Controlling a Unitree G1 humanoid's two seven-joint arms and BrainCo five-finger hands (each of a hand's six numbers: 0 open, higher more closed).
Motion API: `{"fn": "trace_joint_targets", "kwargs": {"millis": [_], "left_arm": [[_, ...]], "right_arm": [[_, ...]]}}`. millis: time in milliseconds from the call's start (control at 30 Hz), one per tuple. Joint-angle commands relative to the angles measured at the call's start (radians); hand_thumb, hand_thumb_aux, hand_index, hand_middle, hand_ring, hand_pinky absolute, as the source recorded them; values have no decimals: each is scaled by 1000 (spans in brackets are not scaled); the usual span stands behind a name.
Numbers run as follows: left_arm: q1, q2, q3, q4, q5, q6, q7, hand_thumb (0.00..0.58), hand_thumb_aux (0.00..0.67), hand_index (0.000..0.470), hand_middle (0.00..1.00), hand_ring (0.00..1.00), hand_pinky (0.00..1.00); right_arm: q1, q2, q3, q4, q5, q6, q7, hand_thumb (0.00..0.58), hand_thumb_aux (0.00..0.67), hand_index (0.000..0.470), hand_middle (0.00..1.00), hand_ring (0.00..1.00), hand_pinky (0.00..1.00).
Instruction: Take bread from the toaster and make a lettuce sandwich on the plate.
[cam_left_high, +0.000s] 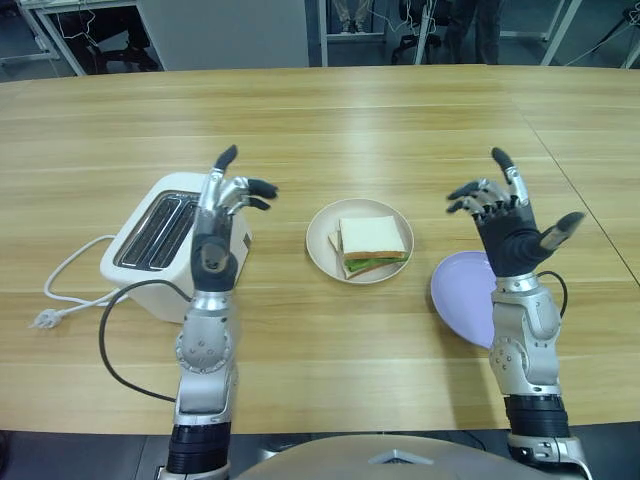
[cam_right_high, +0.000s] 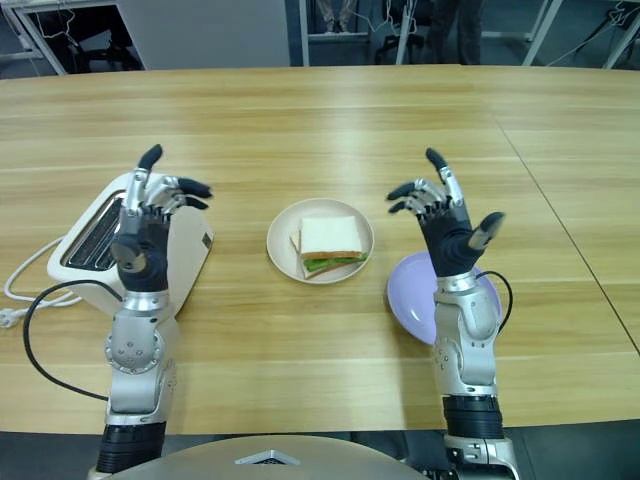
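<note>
Bread-and-lettuce sandwich (cam_left_high: 372, 245) sits on the plate (cam_left_high: 318, 245) at frame centre, toaster (cam_left_high: 160, 240) at centre-left, on a pale wooden table (cam_left_high: 320, 120). Left hand (cam_left_high: 218, 222) and right hand (cam_left_high: 510, 228) hover open-fingered, holding nothing; white desk legs (cam_left_high: 323, 30) line the top edge.

A pale wooden table (cam_left_high: 400, 110), its long grain plain under a smooth satin finish, carries a toaster (cam_left_high: 138, 288) in a smooth cream shell that looks like plastic, with dull metal lining its slots (cam_left_high: 165, 228). The round beige plate (cam_left_high: 320, 240) looks smooth and matt; on it, soft, fine-pored white bread (cam_left_high: 372, 236) covers a crinkled lettuce (cam_left_high: 372, 263) leaf. A lilac plate (cam_left_high: 455, 290) nearby shows a faint plastic-like sheen. The left hand (cam_left_high: 222, 215) and right hand (cam_left_high: 510, 232) combine brushed grey metal with matt black palms and black fingertips.
</note>
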Motion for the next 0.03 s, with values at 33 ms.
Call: {"fn": "trace_joint_targets", "kwargs": {"millis": [33], "left_arm": [[16, 8, 16, 49, -61, -21, -37, 0, 0, 0, 0, 0, 0]], "right_arm": [[-3, 25, -16, 25, -51, -20, -15, 0, 0, 0, 0, 0, 0]]}}
